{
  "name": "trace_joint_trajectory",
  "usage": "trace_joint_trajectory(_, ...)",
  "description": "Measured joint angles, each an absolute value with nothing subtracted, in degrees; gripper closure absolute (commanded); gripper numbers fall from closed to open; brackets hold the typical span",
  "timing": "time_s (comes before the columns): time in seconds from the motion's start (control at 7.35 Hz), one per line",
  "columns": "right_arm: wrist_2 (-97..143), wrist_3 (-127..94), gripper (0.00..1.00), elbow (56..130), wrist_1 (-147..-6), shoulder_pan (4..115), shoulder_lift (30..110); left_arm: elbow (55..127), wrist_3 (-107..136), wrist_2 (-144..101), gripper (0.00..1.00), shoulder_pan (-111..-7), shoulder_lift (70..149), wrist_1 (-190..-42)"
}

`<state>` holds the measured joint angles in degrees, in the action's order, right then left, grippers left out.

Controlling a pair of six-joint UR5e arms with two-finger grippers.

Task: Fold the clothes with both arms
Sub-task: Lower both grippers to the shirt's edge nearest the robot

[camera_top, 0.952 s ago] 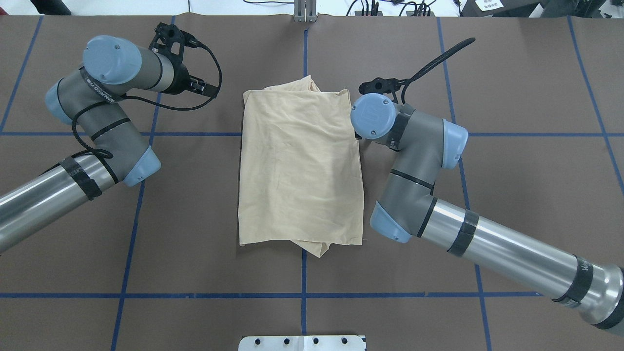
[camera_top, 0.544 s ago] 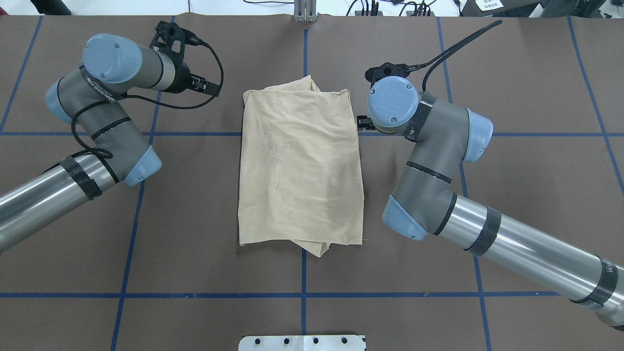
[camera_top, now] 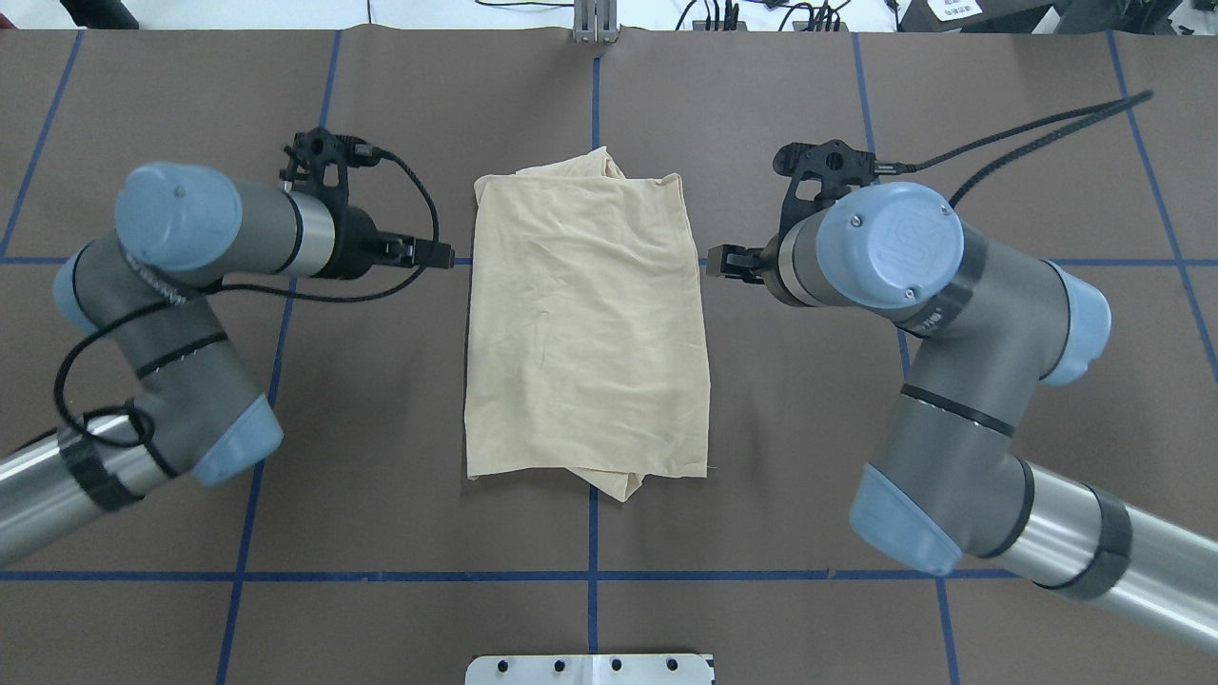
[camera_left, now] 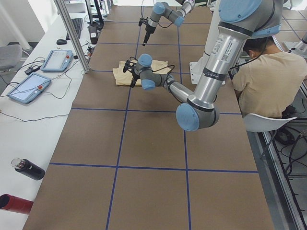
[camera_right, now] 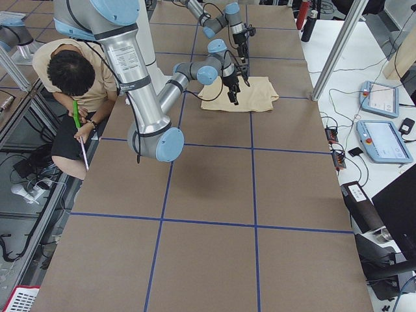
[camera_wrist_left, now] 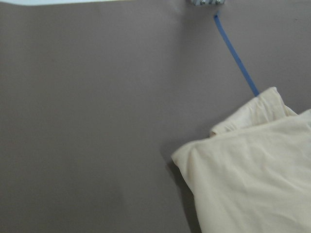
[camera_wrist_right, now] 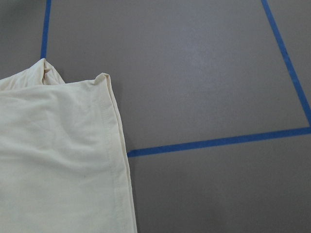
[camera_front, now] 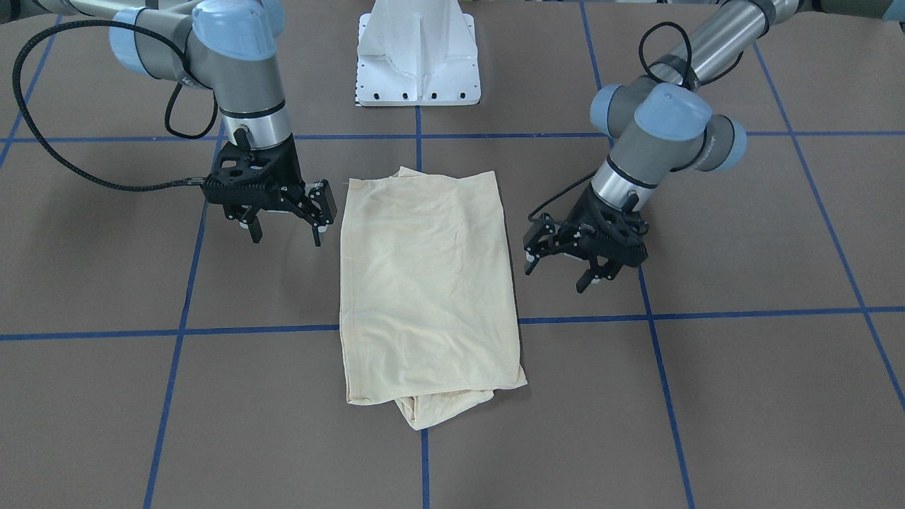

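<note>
The clothes are one pale cream shirt [camera_front: 428, 283] [camera_top: 587, 323], lying folded into a tall rectangle mid-table with a bunched bit poking out at each short end. No print shows. My left gripper [camera_front: 556, 274] [camera_top: 440, 257] hovers open and empty just off the shirt's left edge, apart from the cloth. On the opposite side my right gripper [camera_front: 286, 235] [camera_top: 721, 263] is also open and empty, beside the shirt's right edge. The left wrist view shows a shirt corner [camera_wrist_left: 252, 179] and the right wrist view the hemmed edge [camera_wrist_right: 58, 160].
The brown table cover carries a grid of blue tape lines [camera_top: 590, 576]. The white pedestal base [camera_front: 417, 56] [camera_top: 590, 669] stands at the robot's side. A seated person [camera_left: 268, 76] [camera_right: 71, 78] is beside the table; tablets [camera_left: 57, 60] and bottles [camera_left: 29, 168] lie on a side bench.
The right gripper has risen beside the shirt's right edge. The left gripper has come nearer and closer to the left edge. The shirt has not moved.
</note>
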<state>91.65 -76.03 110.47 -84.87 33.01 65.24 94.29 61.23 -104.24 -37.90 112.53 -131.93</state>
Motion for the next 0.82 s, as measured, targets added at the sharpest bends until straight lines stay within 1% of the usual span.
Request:
trace_joint_trajectory(0.14,91.04,-78.81,0.0,112.0,-79.59,31.31,68.96,100.19,65.42,-101.11,0.0,-33.09,109.98,-127.46)
trace_joint_trajectory(0.27,90.11,-80.16,0.0,112.57,-73.28,30.1,73.02,104.42,69.88,-97.88,0.0,-28.01,108.93,-122.05)
trace_joint_trajectory(0.41,89.32,-80.68,0.0,112.72,-69.84,29.48,75.42,106.12,73.5,-95.35,0.09,-23.99,108.64,-118.99)
trace_joint_trajectory(0.54,88.79,-80.86,0.0,112.71,-68.48,29.14,76.35,106.23,75.72,-93.65,0.29,-21.27,108.69,-117.72)
trace_joint_trajectory(0.68,88.52,-80.92,0.0,112.7,-67.99,28.92,76.6,105.9,76.8,-92.9,0.39,-19.91,108.85,-117.23)
trace_joint_trajectory(0.82,88.33,-80.94,0.0,112.68,-67.83,28.78,76.61,105.36,77.24,-92.68,0.39,-19.42,109.16,-117.06)
